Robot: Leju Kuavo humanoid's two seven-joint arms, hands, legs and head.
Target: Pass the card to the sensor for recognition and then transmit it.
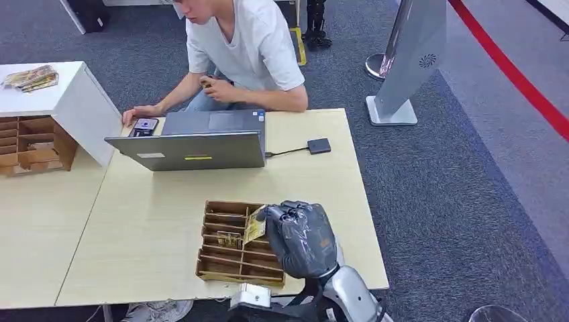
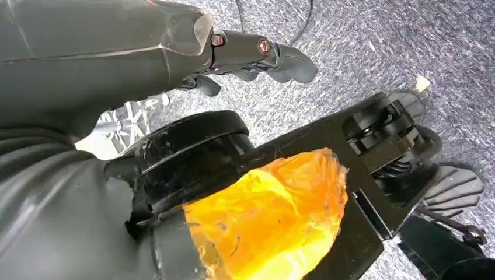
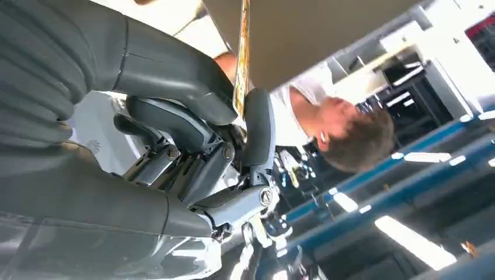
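One card [image 1: 254, 228] is in my right hand [image 1: 302, 236], pinched by its edge between the thumb and the dark fingers [image 3: 257, 125], which I can see well in the right wrist view, where the thin yellow edge of the card [image 3: 242, 55] stands between them; the other fingers are curled close around. I hold it this way, by one edge and nearly upright, because I think the flat face must stay free to be shown to the sensor. The hand is at the near edge of the tabletop [image 1: 147, 221], just at the right side of the wooden divided tray [image 1: 231, 245], and the card is above the right compartments of this tray; I cannot tell if it touches the dividers. More cards [image 1: 228, 239] seem to stand in the slots, so I judge this tray is the store from which cards are taken. The small dark sensor [image 1: 319, 145] lies far from me on the tabletop, to the right of the grey laptop [image 1: 194, 144], joined to it by a cable, well apart from my hand. A person [image 1: 235, 50] sits behind the laptop on the far side, probably to receive the card. My left hand [image 2: 251, 55] hangs low over the grey carpet, fingers loosely bent, holding nothing.
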